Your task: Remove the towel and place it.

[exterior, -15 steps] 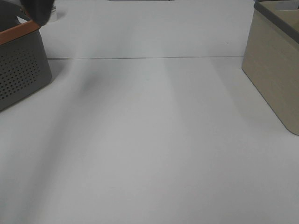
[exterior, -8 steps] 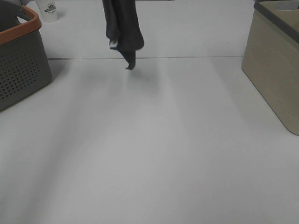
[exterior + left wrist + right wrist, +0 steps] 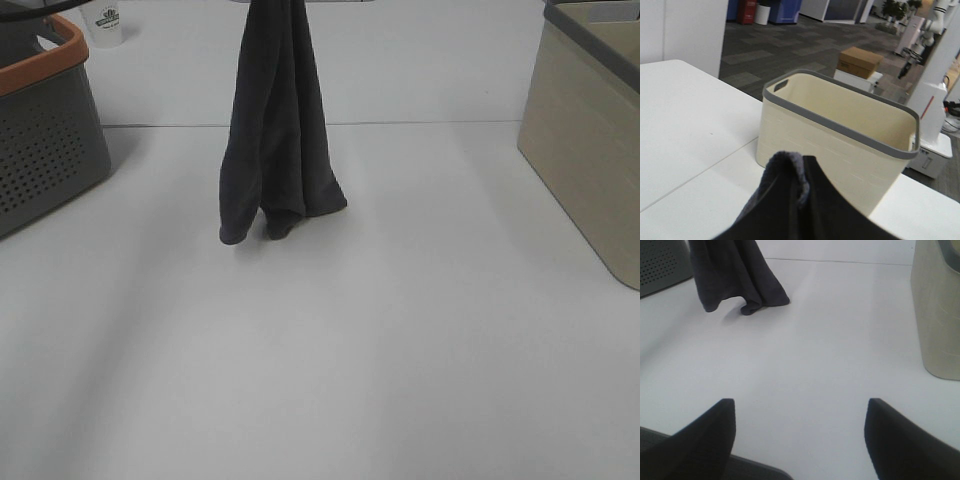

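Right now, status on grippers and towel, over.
Left gripper shut on towel; right gripper open, holding nothing. Towel hangs, lower end at the table. Grey basket and beige bin stand apart from it.

The high camera looks steeply down across the counter (image 3: pixel 400 350) toward its far edge, with the grey basket (image 3: pixel 45 150) at the left edge and the beige bin (image 3: pixel 590 150) at the right. The left wrist camera sits close behind the towel (image 3: pixel 785 185), facing that bin. The right wrist camera sits low over the counter, looking past its pincer (image 3: pixel 799 432) at the towel's hem, basket and bin, all shared with the high view.
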You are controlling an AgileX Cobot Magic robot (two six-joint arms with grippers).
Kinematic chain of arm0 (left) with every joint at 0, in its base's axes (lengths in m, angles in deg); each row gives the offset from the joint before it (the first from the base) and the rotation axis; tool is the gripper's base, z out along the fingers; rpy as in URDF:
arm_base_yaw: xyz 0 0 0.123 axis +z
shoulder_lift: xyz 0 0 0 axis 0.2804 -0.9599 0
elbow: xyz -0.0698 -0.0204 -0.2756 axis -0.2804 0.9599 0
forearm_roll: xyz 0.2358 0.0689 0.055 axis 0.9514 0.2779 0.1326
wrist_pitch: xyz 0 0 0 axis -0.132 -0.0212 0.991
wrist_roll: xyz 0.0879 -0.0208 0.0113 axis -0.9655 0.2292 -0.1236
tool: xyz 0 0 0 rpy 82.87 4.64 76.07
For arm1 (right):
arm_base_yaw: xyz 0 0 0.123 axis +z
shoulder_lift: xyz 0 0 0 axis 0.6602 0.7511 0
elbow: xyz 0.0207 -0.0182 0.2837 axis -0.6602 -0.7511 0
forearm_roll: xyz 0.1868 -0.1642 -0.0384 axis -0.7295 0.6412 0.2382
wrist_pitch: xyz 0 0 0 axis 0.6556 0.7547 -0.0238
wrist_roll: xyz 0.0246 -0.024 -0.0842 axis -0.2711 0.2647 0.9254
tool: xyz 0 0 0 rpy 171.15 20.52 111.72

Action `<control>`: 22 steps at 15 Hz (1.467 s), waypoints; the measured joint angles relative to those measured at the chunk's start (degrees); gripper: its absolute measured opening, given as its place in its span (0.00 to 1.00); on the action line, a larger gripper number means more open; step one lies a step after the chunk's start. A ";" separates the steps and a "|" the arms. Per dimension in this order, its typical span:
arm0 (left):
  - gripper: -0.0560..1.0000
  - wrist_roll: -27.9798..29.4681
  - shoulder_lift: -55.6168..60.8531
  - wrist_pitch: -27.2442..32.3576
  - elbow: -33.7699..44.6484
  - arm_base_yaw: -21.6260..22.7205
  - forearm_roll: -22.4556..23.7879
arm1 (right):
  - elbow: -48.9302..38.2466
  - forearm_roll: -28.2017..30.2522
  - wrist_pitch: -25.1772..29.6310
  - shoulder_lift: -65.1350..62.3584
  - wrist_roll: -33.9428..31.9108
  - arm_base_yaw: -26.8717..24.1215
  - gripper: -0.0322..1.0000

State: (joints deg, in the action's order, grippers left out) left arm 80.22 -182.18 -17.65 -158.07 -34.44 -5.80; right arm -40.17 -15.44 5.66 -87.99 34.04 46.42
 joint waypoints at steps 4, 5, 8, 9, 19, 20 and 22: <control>0.05 -0.74 0.00 -4.30 0.00 0.00 4.01 | 0.40 -4.76 -4.07 4.35 5.67 0.00 0.71; 0.05 -0.74 0.00 -4.30 0.00 0.00 4.24 | 0.46 -6.93 -8.59 7.33 8.19 0.00 0.71; 0.05 -0.74 0.00 -4.30 0.00 0.00 4.35 | 0.46 -17.30 -20.80 21.20 24.41 0.00 0.70; 0.05 -0.74 0.00 -4.18 0.00 0.00 4.35 | 0.46 -22.52 -23.84 26.18 31.63 0.00 0.69; 0.05 -0.74 0.00 -2.64 0.00 0.00 4.35 | 3.04 -84.74 -43.54 80.67 107.03 17.25 0.68; 0.05 -0.74 0.00 -2.18 0.00 0.00 4.35 | 4.87 -84.86 -46.52 85.14 105.60 20.17 0.68; 0.05 -0.74 0.00 -0.97 0.00 0.00 4.35 | 9.63 -85.20 -48.93 92.30 102.90 24.24 0.68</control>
State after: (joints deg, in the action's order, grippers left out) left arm 79.48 -182.18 -18.62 -158.07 -34.44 -1.44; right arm -30.54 -100.64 -43.27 4.31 136.94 70.65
